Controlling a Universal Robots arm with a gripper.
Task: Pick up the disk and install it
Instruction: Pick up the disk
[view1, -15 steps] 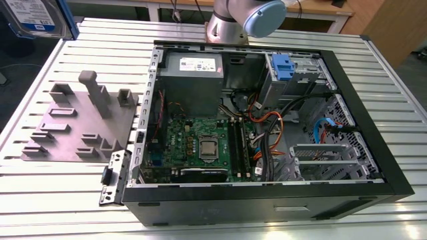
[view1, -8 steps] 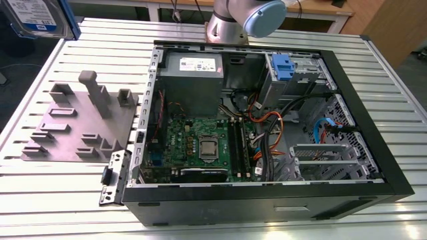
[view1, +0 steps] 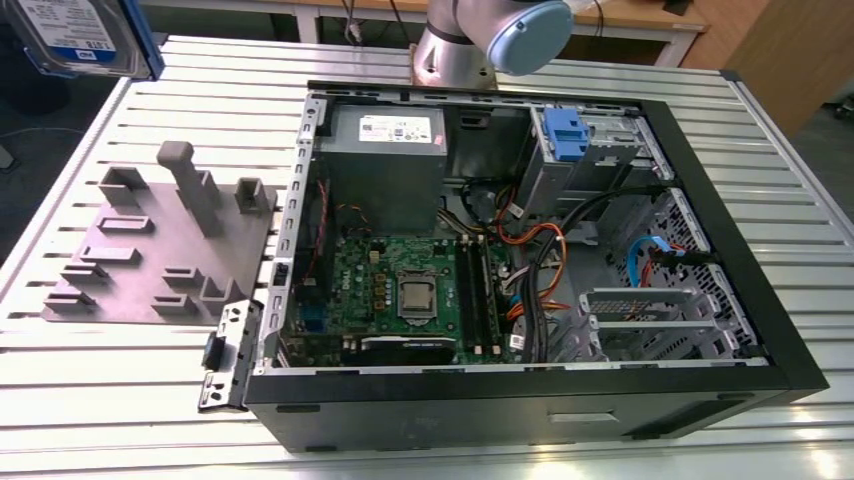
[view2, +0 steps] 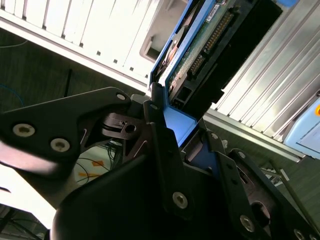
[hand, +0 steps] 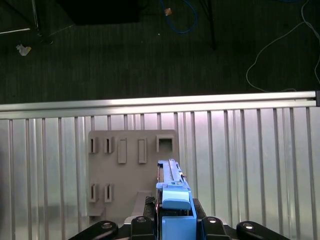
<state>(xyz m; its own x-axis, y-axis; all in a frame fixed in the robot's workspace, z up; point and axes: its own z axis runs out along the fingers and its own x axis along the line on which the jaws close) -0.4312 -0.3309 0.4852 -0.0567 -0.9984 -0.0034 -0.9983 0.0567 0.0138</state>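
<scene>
The disk (view1: 83, 35), a silver-grey drive with a white-and-blue label in a bright blue bracket, hangs in the air at the exterior view's top left, past the table's corner. In the second wrist view my gripper (view2: 180, 125) is shut on the blue bracket of the disk (view2: 200, 45), whose connector edge and green board face the camera. In the first wrist view the disk (hand: 172, 187) stands edge-on between the fingers (hand: 146, 212), above a grey fixture plate (hand: 130, 165).
An open black computer case (view1: 747, 300) lies on the slatted metal table (view1: 160, 400), with motherboard (view1: 400, 290), cables, a grey power supply (view1: 384, 150), a small blue latch (view1: 566, 135) and a metal drive cage (view1: 654, 320). The grey fixture plate (view1: 160, 250) lies to its left. The arm's base (view1: 467, 45) stands behind.
</scene>
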